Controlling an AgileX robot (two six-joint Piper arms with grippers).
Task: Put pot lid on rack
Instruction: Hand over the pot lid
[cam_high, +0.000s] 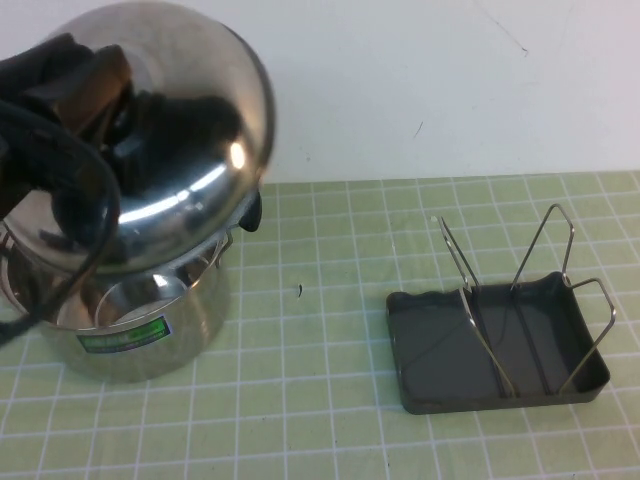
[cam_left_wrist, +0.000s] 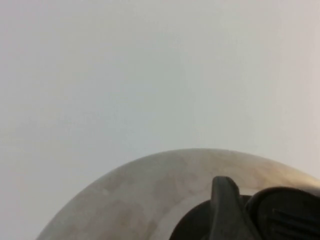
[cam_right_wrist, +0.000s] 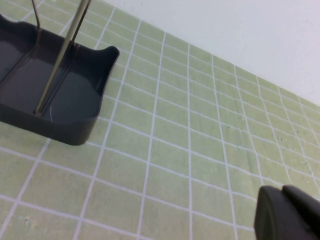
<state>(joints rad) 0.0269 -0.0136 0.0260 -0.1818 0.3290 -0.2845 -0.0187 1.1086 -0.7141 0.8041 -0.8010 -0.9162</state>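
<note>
The shiny domed pot lid (cam_high: 205, 150) is tilted and held in the air above the open steel pot (cam_high: 150, 325) at the left. My left gripper (cam_high: 105, 95) is shut on the lid's black knob; in the left wrist view one finger (cam_left_wrist: 225, 212) lies against the knob (cam_left_wrist: 285, 215) on the steel dome (cam_left_wrist: 145, 192). The dark grey rack (cam_high: 500, 350) with three wire loops stands empty at the right. It also shows in the right wrist view (cam_right_wrist: 55, 97). My right gripper (cam_right_wrist: 290, 215) is out of the high view, shut and empty, over the mat beside the rack.
A green checked mat (cam_high: 320, 330) covers the table, with bare mat between pot and rack. A white wall (cam_high: 420, 80) stands behind. The pot has steel side handles and a green label (cam_high: 125, 338). The left arm's cable (cam_high: 70, 200) hangs in front of the lid.
</note>
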